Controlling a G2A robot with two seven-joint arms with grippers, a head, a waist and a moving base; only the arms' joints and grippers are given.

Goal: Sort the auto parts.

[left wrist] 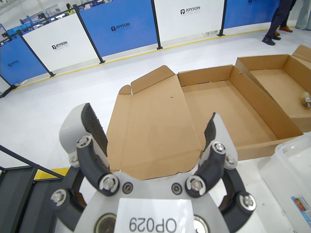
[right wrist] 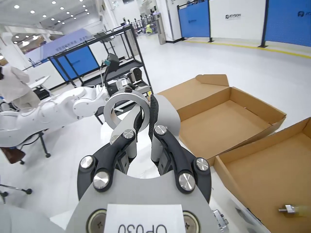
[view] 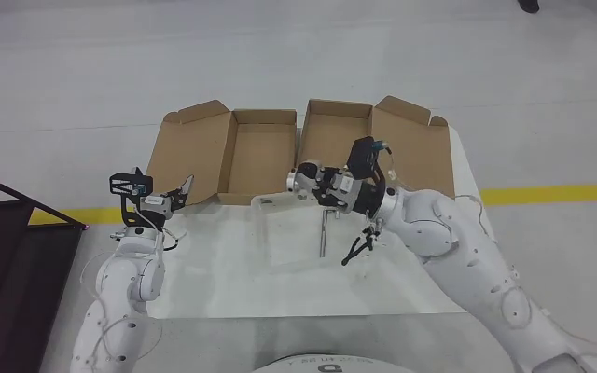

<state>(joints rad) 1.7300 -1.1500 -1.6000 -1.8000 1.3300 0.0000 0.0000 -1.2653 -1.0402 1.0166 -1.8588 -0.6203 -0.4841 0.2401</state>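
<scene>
– What lies nearest in the top view?
– A clear tray [view: 280, 244], at the middle of the frame. At the left, the left gripper [left wrist: 150, 115] is spread wide.
– And the right gripper [right wrist: 147, 115]?
– Clamped on a metal ring [right wrist: 108, 113], at the centre, where left box [view: 261, 158] meets right box [view: 328, 140], upper middle.

A white label [left wrist: 151, 221] bearing a short letter-and-number code (upside down) sits on the left gripper's [left wrist: 150, 112] base; a like label [right wrist: 143, 221] on the right gripper's [right wrist: 147, 112]; the white barrier panels [left wrist: 190, 10] carry a logo with a wordmark; a sticker [left wrist: 301, 203] on the clear bin [left wrist: 286, 146] is too small to read.
</scene>
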